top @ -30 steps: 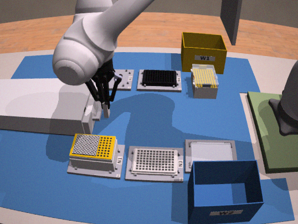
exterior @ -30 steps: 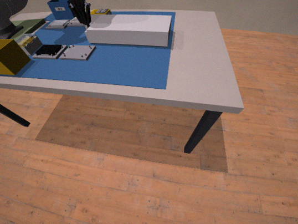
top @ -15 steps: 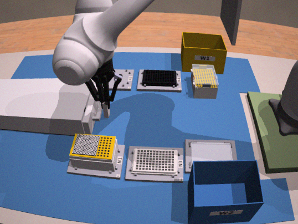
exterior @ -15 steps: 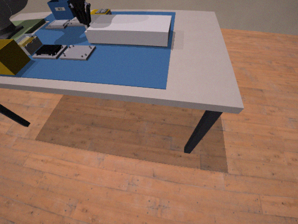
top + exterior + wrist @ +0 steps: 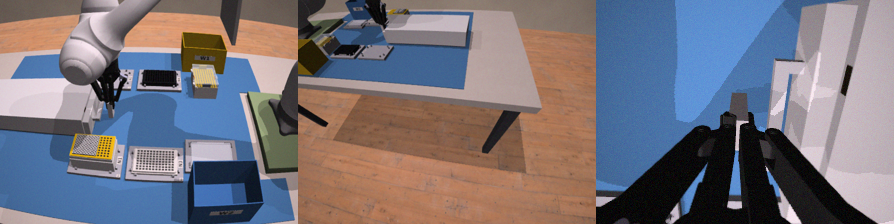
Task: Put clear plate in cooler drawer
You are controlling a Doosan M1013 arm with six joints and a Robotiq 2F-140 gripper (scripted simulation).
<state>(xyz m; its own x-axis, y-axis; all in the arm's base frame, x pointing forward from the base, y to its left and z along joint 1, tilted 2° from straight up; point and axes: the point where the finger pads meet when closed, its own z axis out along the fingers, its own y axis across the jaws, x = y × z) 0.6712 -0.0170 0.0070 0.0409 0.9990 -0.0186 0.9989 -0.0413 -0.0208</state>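
Note:
The cooler CD is a long white box at the left of the blue mat. Its drawer front with a bracket handle faces the middle of the bench and looks closed. The lamp slot is dark. My gripper is shut and empty, with its tips low over the mat just beside the handle, apart from it. The clear plate lies flat in the front right nest. That nest's label is hidden behind the blue bin. The gripper also shows in the exterior view.
A yellow-topped tip rack sits in nest N1 just in front of the drawer. A white well plate is in the nest marked N3. A black plate, a tip box, yellow bin W1 and the blue bin stand further right.

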